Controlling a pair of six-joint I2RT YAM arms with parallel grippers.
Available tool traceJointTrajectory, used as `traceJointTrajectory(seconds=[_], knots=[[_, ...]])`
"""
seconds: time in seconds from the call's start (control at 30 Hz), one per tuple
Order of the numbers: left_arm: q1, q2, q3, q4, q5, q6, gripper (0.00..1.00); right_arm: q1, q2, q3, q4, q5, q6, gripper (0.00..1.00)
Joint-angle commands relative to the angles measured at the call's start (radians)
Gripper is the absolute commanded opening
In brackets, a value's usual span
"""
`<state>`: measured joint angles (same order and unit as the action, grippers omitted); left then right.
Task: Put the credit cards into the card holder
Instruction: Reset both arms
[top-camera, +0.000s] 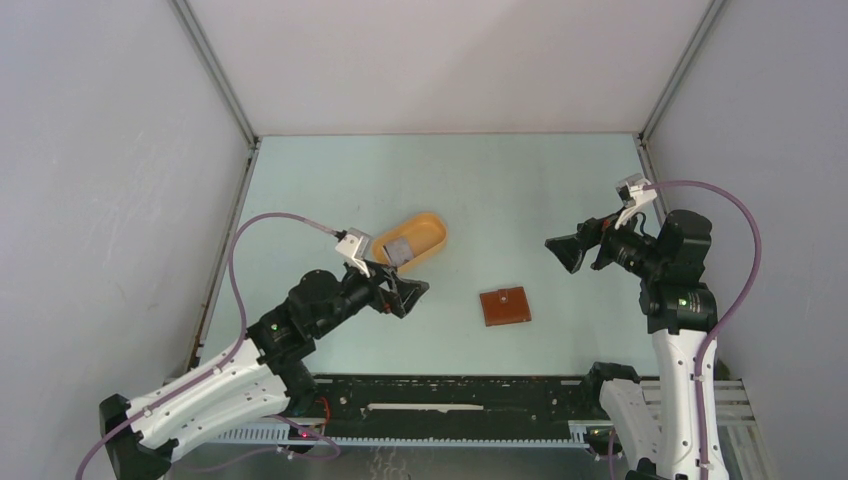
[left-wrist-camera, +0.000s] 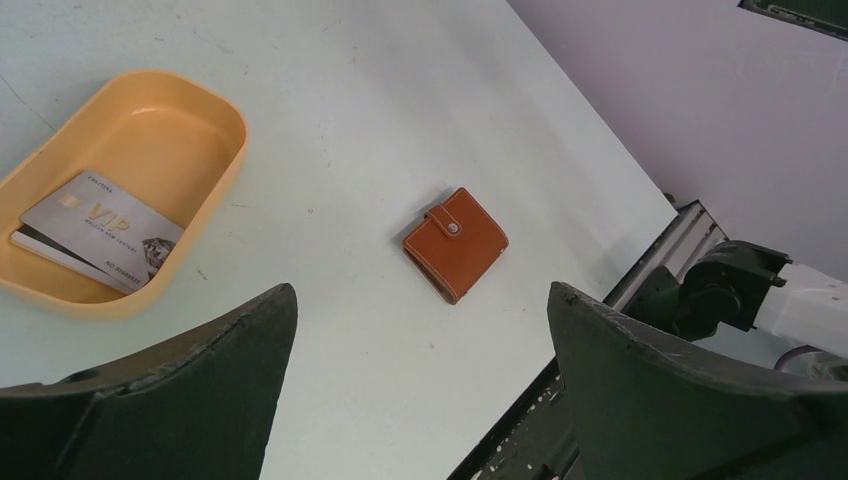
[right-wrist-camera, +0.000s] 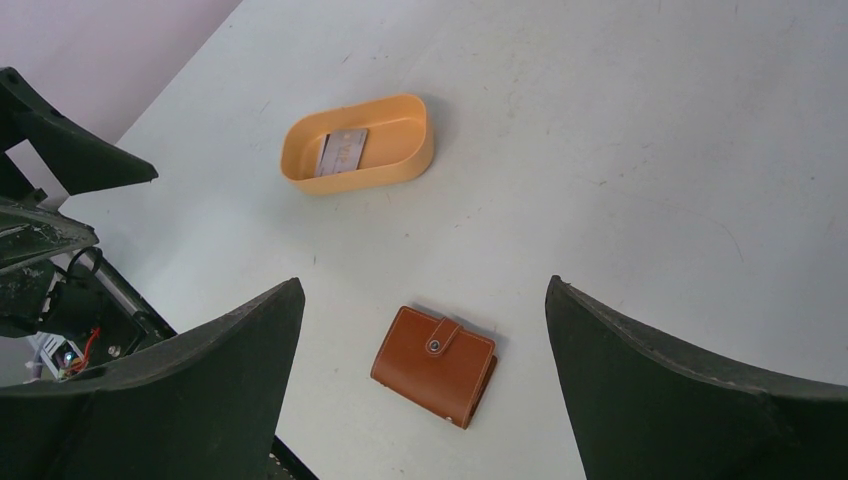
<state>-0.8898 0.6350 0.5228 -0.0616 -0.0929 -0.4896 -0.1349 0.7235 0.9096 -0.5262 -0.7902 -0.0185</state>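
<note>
Both jaws hung wide apart and empty above the desk (top-camera: 330, 170); between them lay the snapped-shut card holder (top-camera: 505, 306), credit cards (left-wrist-camera: 98, 230) sitting in the yellow tray (left-wrist-camera: 222, 170) beyond.

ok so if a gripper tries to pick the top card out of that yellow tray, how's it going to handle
The silver card looks thin, stiff and glossy, so probably light and slippery. It lies flat on another card in the tray, so fingertips will likely struggle to get under its edge, and may drag both.
</note>
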Motion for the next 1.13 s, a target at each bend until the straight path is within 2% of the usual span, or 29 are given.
traceJointTrajectory(seconds=[0.0,1.1], knots=[[0.004,-0.020,-0.023,0.042,0.012,-0.011,1.00,0.007,-0.007,0.000,0.035,0.005,0.014,1.00],[0.005,-0.020,-0.030,0.048,0.007,-0.011,1.00,0.009,-0.008,0.000,0.033,0.020,0.014,1.00]])
